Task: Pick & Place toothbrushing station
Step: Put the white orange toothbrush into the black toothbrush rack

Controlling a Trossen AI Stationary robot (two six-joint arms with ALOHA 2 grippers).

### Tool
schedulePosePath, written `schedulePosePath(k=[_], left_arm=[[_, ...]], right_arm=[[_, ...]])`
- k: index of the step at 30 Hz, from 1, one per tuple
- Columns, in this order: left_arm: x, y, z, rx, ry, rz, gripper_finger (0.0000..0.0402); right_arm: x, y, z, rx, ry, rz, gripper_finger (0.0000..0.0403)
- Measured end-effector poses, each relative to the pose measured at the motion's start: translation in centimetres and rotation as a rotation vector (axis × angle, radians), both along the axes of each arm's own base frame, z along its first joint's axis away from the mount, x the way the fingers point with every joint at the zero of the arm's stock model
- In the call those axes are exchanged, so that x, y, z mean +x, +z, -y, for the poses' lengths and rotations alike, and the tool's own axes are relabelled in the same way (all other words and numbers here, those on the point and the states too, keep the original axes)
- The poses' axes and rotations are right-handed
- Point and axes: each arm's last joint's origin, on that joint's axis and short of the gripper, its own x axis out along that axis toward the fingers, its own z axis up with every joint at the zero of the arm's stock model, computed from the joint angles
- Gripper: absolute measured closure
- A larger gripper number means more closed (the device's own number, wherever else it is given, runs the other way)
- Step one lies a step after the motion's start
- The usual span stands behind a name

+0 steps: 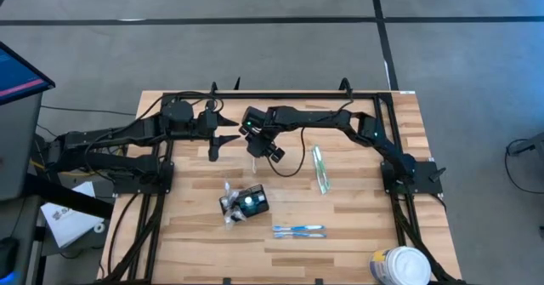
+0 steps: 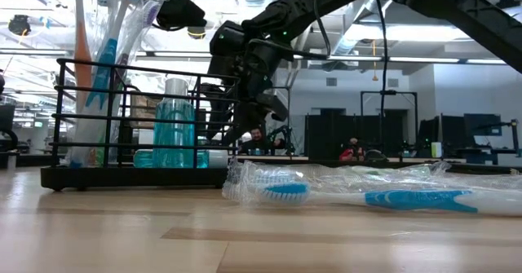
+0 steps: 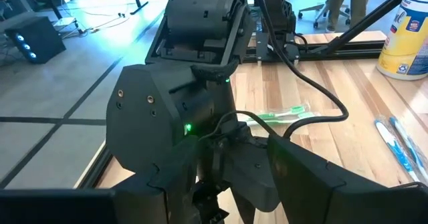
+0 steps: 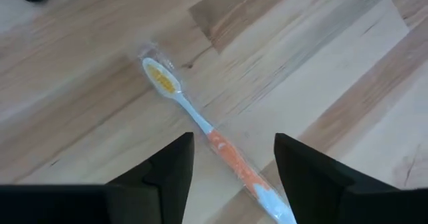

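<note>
Orange toothbrush (image 4: 224,150) lies under open right claw (image 4: 234,160).

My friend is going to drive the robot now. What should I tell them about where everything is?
Right gripper: open, empty, hovering over an orange toothbrush in clear wrap, lying on the table mid-back.
Left gripper: beside the right one, near the back; nothing seen in it.
Toothbrushing station: black holder at the middle of the table, already holding brushes and a blue bottle.
Still loose: orange toothbrush, green toothbrush to the right, blue toothbrushes at the front. White tub stands at the front right corner.
Likely next: lower the right gripper, grasp the orange toothbrush.
</note>
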Motion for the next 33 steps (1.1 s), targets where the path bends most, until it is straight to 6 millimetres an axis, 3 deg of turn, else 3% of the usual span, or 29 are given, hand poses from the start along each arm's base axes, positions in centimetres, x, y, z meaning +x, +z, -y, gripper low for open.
schedulePosePath(k=[20,33], left_arm=[[0.0,0.0,0.0,0.0,0.0,0.005,0.0224],[0.0,0.0,0.0,-0.003,0.001,0.005,0.0224]], right_arm=[[0.3,0.1,-0.2,-0.029,-0.015,0.018,0.0232],[0.5,0.1,-1.1,-0.025,0.015,0.021,0.021]])
